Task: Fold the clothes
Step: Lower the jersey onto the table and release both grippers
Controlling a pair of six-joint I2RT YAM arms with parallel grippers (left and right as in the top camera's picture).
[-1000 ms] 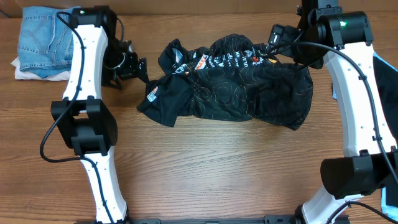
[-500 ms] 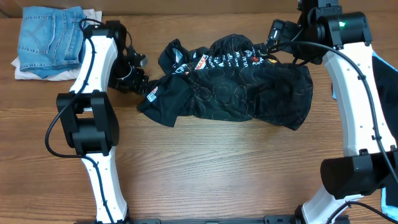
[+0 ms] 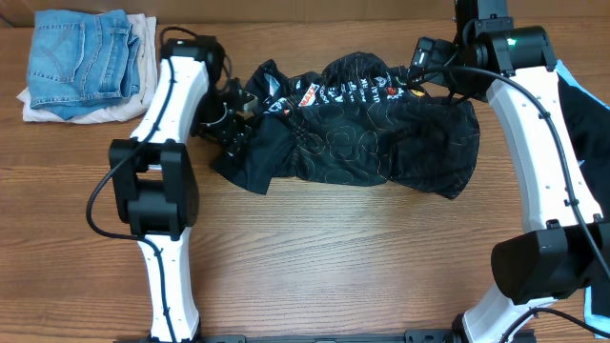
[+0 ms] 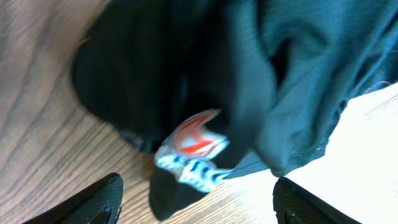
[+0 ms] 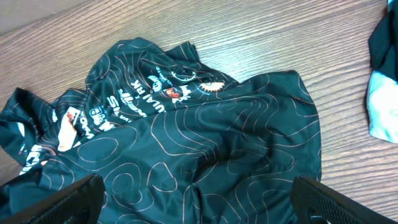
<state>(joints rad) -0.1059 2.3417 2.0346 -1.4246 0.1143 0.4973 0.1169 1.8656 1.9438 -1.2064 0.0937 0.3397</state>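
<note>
Left tool (image 4: 196, 198): spread over jersey (image 3: 381, 133) | right tool (image 5: 199, 200): spread wide

I'm counting four pieces of clothing on one table (image 3: 315, 257): one black jersey (image 3: 362, 129), one black-and-light-blue garment (image 5: 384, 81), one folded pair of jeans (image 3: 81, 57), one pale cloth (image 3: 143, 43). And two grippers out here, my left gripper (image 4: 198, 182) and right gripper (image 5: 198, 180).

Wooden table (image 3: 334, 257) bears black jersey (image 3: 381, 143) and jeans stack (image 3: 81, 57).
</note>
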